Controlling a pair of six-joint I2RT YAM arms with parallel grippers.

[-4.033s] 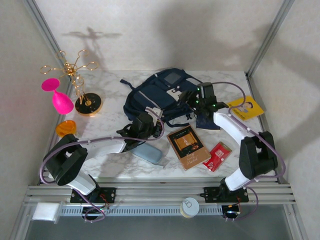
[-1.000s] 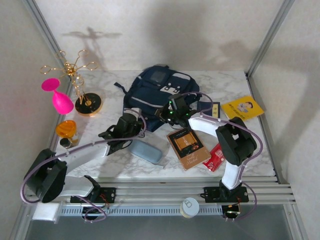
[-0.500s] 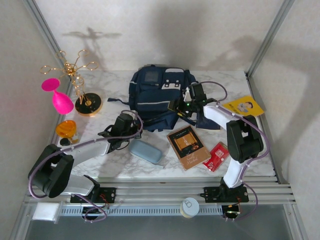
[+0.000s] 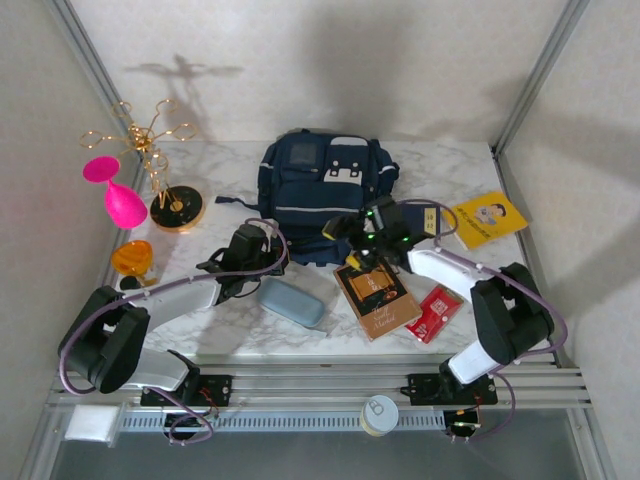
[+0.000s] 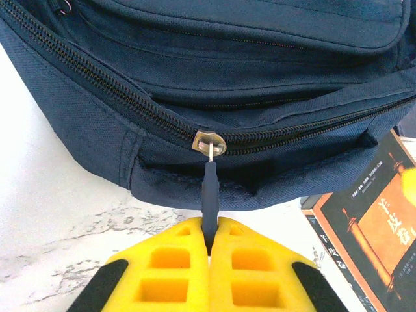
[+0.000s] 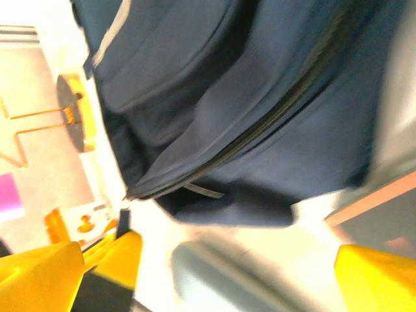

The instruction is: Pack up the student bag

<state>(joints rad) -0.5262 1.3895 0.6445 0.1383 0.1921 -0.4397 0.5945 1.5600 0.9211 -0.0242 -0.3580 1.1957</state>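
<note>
Left gripper (image 5: 209, 229) is clenched tight, its yellow ribbed fingers (image 5: 169, 273) pressed flat together on the slim dark zipper pull (image 5: 209, 188), which hangs from a small silver metal slider (image 5: 209, 142). That slider sits on the near lower edge of the student bag (image 5: 227, 97), where two rows of dark zipper teeth meet. From above, the left gripper (image 4: 262, 243) is right at the bag's near left corner. Right gripper (image 6: 208, 276) is released, yellow fingers (image 6: 377, 273) spread wide with nothing between them; it hovers at the bag's near right side (image 4: 348, 228), just above the fabric. The student bag (image 4: 320, 185) lies front-up at the far middle of the white marbled tabletop (image 4: 230, 330), coarse woven navy cloth with pale patches on top and a thin light stripe across the pocket. In the right wrist view, the bag (image 6: 227, 97) shows soft folds and a long curved zipper line. Just near of it lie a glossy brown book with gold print (image 4: 377, 293), a smooth rounded grey-blue case (image 4: 292, 302) and a shiny red packet (image 4: 434, 312). A flat yellow booklet (image 4: 487, 216) lies to the right.
</note>
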